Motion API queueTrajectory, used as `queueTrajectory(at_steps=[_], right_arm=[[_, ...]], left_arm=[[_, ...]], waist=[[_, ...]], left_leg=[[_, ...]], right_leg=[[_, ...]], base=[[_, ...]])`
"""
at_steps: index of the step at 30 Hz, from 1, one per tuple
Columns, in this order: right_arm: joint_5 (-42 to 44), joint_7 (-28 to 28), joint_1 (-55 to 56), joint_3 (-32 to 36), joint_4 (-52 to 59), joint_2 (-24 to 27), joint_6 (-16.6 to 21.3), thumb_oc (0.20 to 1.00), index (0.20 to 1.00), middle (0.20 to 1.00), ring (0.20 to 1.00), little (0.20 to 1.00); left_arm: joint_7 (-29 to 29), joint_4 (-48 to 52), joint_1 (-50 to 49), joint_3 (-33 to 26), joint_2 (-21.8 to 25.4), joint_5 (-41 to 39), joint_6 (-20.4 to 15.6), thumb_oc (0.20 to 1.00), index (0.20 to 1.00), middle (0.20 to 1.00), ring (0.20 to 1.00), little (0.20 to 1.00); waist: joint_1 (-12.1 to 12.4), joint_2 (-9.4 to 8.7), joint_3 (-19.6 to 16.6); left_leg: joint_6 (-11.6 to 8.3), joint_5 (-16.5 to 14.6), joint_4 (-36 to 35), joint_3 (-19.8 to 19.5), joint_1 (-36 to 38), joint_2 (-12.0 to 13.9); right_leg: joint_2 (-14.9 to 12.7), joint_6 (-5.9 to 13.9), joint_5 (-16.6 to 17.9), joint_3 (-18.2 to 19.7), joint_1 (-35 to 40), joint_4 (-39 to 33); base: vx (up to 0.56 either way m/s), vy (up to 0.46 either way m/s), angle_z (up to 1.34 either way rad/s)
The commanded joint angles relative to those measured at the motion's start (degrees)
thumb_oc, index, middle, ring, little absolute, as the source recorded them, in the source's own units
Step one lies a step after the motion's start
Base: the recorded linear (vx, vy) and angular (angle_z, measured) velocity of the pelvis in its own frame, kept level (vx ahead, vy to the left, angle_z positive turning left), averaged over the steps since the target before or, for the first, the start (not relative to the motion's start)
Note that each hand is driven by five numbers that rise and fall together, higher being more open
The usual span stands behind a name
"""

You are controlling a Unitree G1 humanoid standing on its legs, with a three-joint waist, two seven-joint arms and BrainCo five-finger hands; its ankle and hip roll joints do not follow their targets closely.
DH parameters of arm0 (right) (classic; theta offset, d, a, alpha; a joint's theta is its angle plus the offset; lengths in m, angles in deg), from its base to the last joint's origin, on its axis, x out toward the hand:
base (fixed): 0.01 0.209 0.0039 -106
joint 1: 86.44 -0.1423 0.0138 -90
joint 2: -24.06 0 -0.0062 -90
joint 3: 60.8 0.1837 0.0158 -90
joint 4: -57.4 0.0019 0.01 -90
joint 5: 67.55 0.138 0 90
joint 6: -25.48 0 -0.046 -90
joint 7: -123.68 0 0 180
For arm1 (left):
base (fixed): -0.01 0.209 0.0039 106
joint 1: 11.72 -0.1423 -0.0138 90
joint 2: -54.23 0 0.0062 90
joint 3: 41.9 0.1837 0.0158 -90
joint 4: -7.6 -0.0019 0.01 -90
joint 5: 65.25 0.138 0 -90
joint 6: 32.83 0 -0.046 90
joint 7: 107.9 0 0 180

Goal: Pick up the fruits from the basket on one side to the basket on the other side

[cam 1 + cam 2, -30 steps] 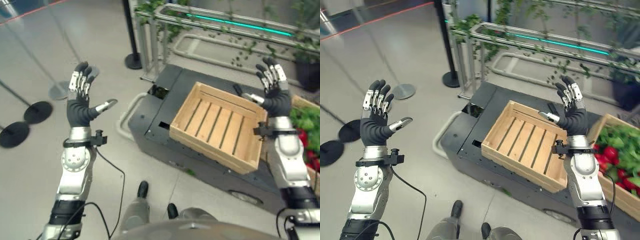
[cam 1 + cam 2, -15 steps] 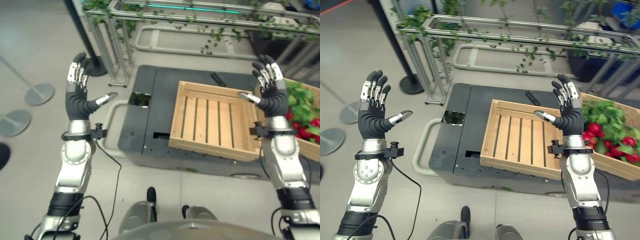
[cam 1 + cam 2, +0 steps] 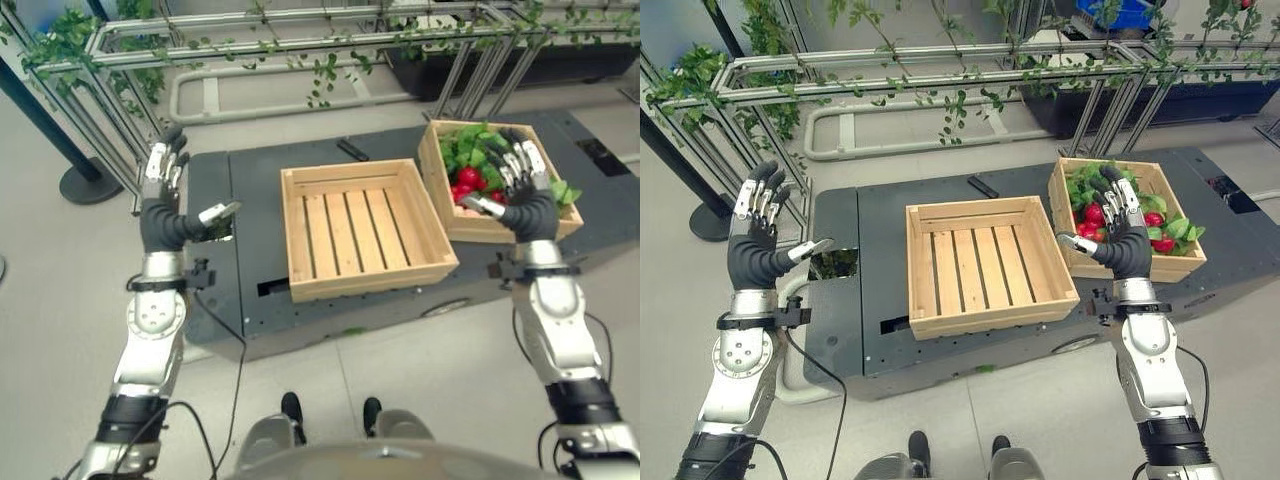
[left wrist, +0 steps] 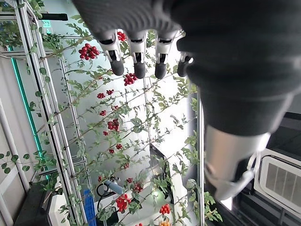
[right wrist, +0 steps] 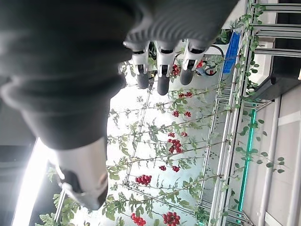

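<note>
Camera swing, not any move of the crates, now brings the fruit basket (image 3: 1127,217) fully into view beside the empty basket (image 3: 985,264) on the dark counter (image 3: 870,300), apparently full, while left hand (image 3: 757,245) and right hand (image 3: 1121,236) hover raised, fingers spread, holding nothing.

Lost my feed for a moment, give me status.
Left hand and right hand raised, open, empty. Fruits in right-side crate; middle crate empty. Nothing blocking.
</note>
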Motion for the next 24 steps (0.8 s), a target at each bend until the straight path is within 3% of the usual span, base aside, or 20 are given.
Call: queueTrajectory(at_steps=[1, 18, 24], right_arm=[[-0.2, -0.2, -1.9, 1.2, 0.6, 0.1, 2.0, 1.0, 1.0, 1.0, 1.0, 1.0], [-2.9, 1.1, 0.3, 1.6, -0.2, 0.1, 2.0, 1.0, 1.0, 1.0, 1.0, 1.0], [-2.9, 2.0, 1.8, 0.4, -5.7, -1.7, 1.9, 1.0, 1.0, 1.0, 1.0, 1.0]], left_arm=[[0.3, 0.7, -0.7, -0.7, 1.8, 0.2, -1.9, 1.0, 1.0, 1.0, 1.0, 1.0], [1.2, -1.3, -0.3, 1.4, 1.9, -0.5, -1.2, 1.0, 1.0, 1.0, 1.0, 1.0], [2.4, -8.4, -1.6, 5.0, 0.8, -0.8, -0.3, 1.0, 1.0, 1.0, 1.0, 1.0]], waist=[[0.9, -0.63, -4.5], [0.6, -0.39, -5.4], [0.2, -0.4, -5.5]], left_leg=[[-2.21, -3.0, -0.2, 2.1, 3.2, 2.6], [-3.49, -1.9, -1.3, -0.5, 3.7, 3.4], [-3.6, -1.7, -1.9, -0.7, 4.1, 3.6]], right_leg=[[-0.1, 2.74, 1.0, 1.8, -2.4, 1.0], [1.0, 1.72, 0.4, 0.3, -0.5, -0.1], [1.4, 1.63, 0.2, 0.4, -0.2, -0.3]], base=[[0.01, -0.064, 0.14], [0.02, -0.038, 0.14], [0.0, 0.0, 0.0]])
